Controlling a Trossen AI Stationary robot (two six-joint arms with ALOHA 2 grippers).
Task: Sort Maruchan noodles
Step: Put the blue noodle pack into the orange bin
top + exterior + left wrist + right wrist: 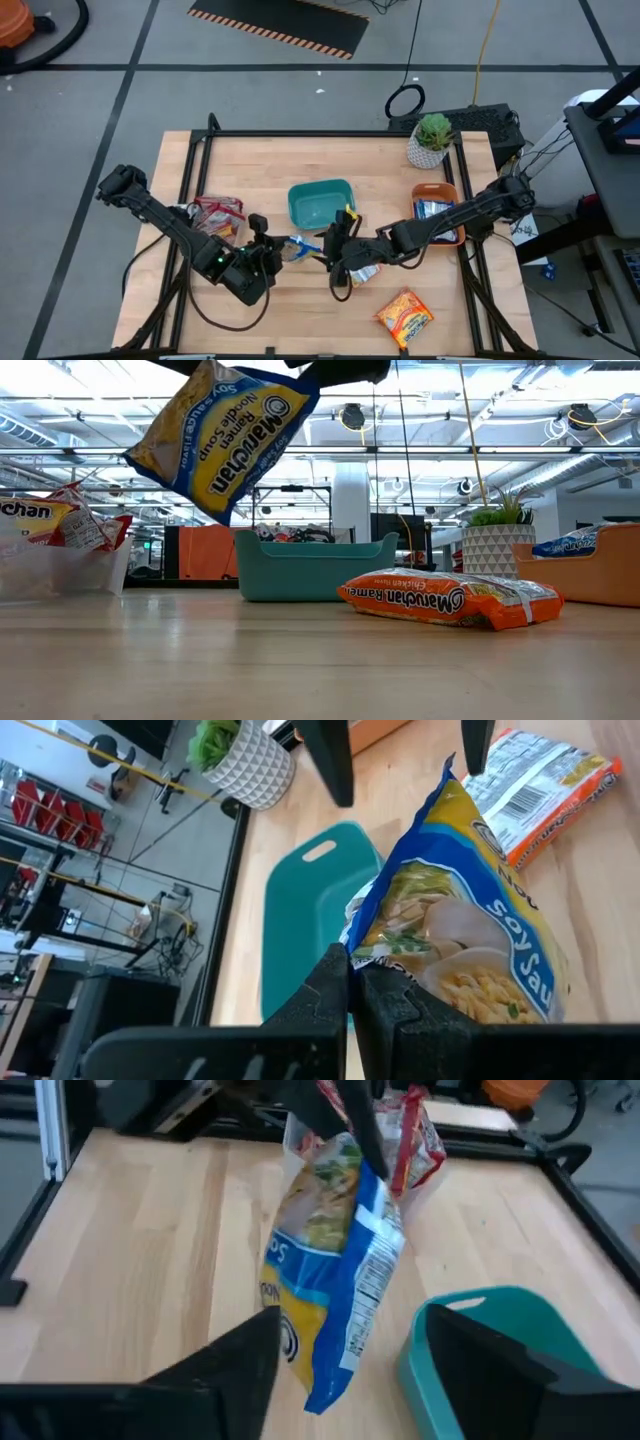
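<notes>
A blue-and-yellow Maruchan noodle packet [300, 245] hangs in the air in front of the teal bin [320, 202], with my left gripper [278, 246] shut on it. In the low view the packet [220, 440] is well clear of the table. My right gripper [360, 1365] is open, one finger on each side of the packet's [330, 1280] far end, and I see no touch. An orange packet [405, 315] lies flat near the front edge. A second orange packet [545, 785] lies beneath my right arm. My left gripper pinches the packet's crimped end seam [375, 952] between its two fingers. The fingers come from the table's left, slanting slightly down. The packet is lifted clear and juts out tilted beyond the fingertips, toward my right gripper.
Red packets [220, 212] sit in a clear container at the left. An orange tray [452, 192] at the right holds a blue packet [436, 209]. A potted plant [432, 140] stands at the back right. Bare wood lies along the front left.
</notes>
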